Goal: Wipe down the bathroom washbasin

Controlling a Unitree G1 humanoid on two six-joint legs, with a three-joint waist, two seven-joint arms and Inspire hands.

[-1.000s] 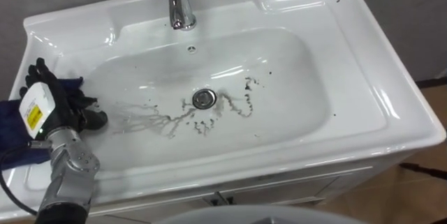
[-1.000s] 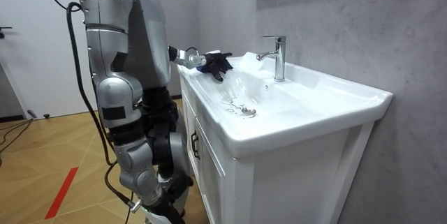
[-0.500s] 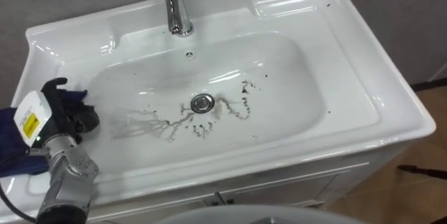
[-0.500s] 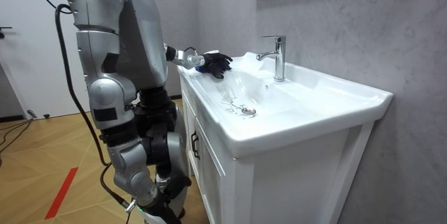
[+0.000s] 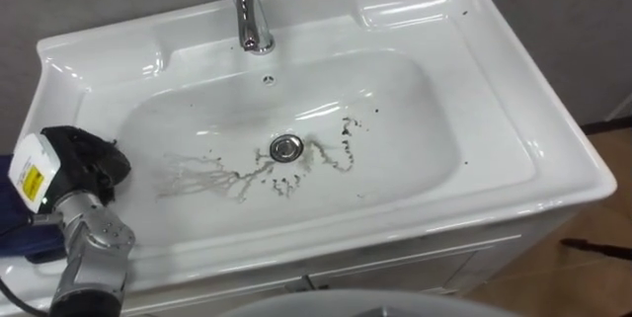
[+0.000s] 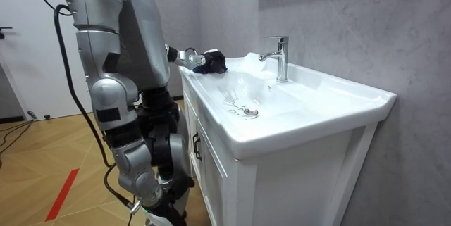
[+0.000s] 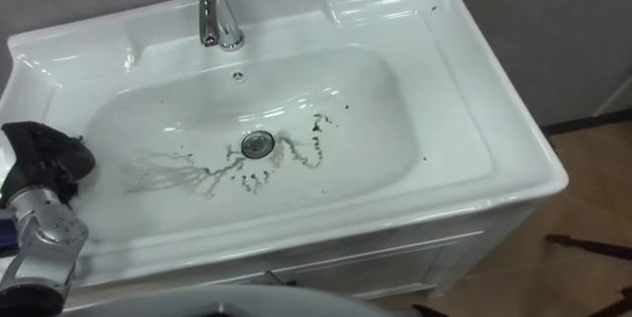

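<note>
Basin (image 5: 494,110): dark streaks (image 5: 212,171) beside drain (image 5: 286,145), faucet (image 5: 249,11) behind; left hand (image 5: 84,159) clutches cloth (image 5: 28,248).

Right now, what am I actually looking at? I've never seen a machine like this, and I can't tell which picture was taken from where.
This is a humanoid robot that stands on two legs at a white washbasin. The room view comes from a camera standing off to one side, so it takes in part of the robot. The two eye views come from a stereo camera in the robot's head, looking down into the bowl, which is why they look almost alike.

At the back of the basin stands the tap, and in the middle of the bowl is the drain. Dark dirty streaks spread around the drain. They are what it is meant to wipe away.

The black shape on the basin's left rim is the robot's left hand. Its fingers are curled, apparently round a blue cloth that peeks out beside it.
</note>
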